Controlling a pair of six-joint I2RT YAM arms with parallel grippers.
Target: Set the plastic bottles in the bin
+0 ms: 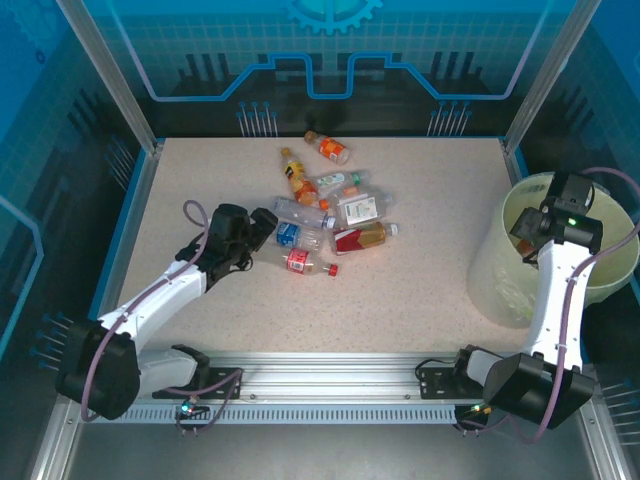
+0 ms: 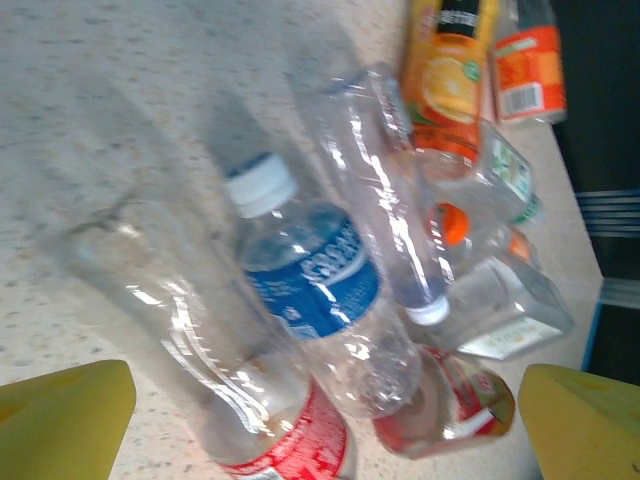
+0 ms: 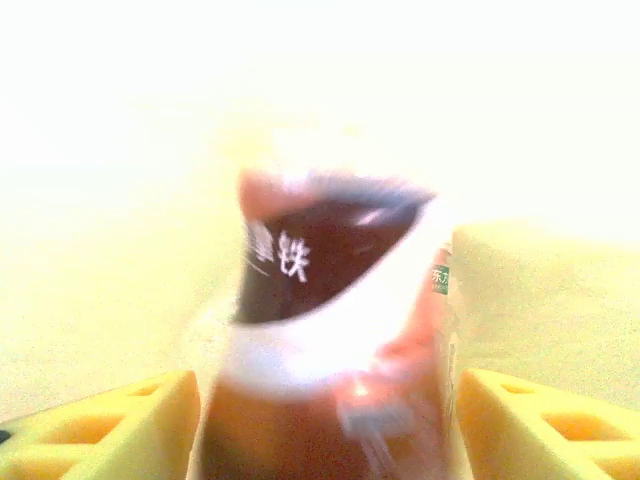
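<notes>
The surface (image 1: 420,290) is beige with fine dark speckles, edged in blue. The bin (image 1: 497,275) is pale yellow-green. The plastic bottles (image 1: 358,208) are clear; the blue-labelled bottle (image 2: 312,285) carries white print and a white cap, the red-labelled bottle (image 2: 290,455) a red-and-white band, the orange-labelled bottle (image 2: 445,85) a picture of an orange slice on orange. The left claw (image 2: 325,400) has bright yellow fingers (image 2: 60,420), as does the right claw (image 3: 325,400). The brown-labelled bottle (image 3: 320,300) shows white characters on dark brown above a white band and reddish-brown.

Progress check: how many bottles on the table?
8, one pile at table centre: orange-label far, orange-juice and green-label next, clear and square middle, blue-label, brown-liquid and red-cap nearest. Overlap may hide more.
</notes>
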